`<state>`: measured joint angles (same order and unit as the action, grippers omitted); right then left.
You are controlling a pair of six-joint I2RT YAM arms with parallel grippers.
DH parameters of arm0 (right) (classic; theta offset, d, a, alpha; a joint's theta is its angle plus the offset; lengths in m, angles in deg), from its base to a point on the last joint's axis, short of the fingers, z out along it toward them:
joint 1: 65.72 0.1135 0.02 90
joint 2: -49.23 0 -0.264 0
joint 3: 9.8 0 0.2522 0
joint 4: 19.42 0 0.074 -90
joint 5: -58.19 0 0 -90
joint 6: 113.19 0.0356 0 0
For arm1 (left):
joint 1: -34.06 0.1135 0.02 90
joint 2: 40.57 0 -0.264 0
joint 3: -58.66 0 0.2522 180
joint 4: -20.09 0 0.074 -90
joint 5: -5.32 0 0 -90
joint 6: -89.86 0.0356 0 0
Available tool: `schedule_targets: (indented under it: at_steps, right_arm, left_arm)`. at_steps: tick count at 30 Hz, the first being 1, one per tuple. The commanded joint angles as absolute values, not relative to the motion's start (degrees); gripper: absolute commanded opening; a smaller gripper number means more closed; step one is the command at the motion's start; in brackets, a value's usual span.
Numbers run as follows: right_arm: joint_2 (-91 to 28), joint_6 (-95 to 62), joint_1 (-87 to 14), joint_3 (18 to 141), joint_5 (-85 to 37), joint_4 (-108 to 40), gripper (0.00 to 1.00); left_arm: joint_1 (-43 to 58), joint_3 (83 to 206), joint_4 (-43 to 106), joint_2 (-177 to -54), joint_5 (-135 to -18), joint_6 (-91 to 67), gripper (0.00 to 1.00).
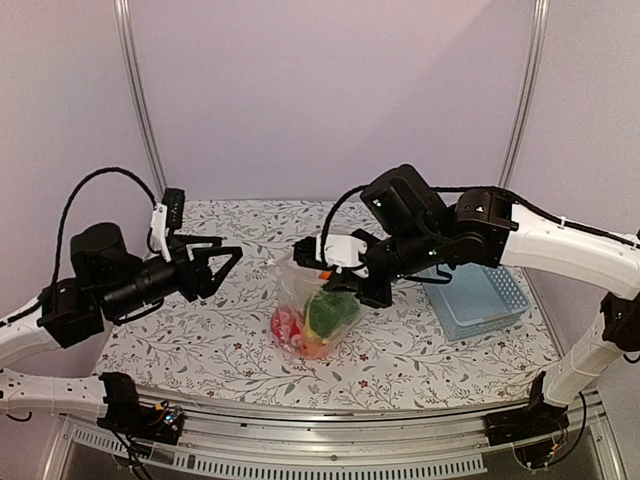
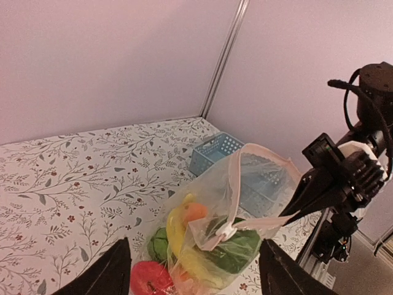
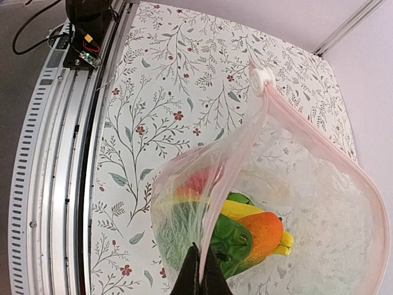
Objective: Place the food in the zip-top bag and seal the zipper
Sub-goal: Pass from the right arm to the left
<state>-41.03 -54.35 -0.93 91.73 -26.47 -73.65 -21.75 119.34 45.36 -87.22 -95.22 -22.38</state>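
- Top external: high at the near side, overlooking the whole desk (image 1: 200, 330).
- Left wrist: looks across the desk toward the zip-top bag (image 2: 258, 184), some way off.
- Right wrist: close above that bag, facing down.
- All three share the bag.

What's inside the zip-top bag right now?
Inside the zip-top bag: a green pepper, yellow banana, an orange piece and a red fruit. Anything beneath that pile is covered, so I can't count every piece.

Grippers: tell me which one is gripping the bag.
The right gripper, shut on the pink zipper strip of the zip-top bag. The left gripper is open and apart from the bag.
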Motion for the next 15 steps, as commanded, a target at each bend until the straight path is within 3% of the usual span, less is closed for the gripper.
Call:
schedule_targets:
  at_steps: [1, 6, 15]
  right_arm:
    - [-36.76, -57.68, -3.24, 89.84, -20.32, -74.41, 0.00]
    - [-34.78, -59.85, -4.96, 88.74, -14.13, -76.48, 0.00]
    - [-34.80, -60.57, -5.40, 87.72, -13.37, -77.24, 0.00]
  left_arm:
    - [-21.69, 99.04, 15.68, -74.44, -93.54, -20.62, 0.71]
    - [-21.78, 92.45, 13.61, -72.58, -90.52, -18.01, 0.71]
    - [-21.89, 95.19, 7.27, -91.10, -87.20, -13.63, 0.69]
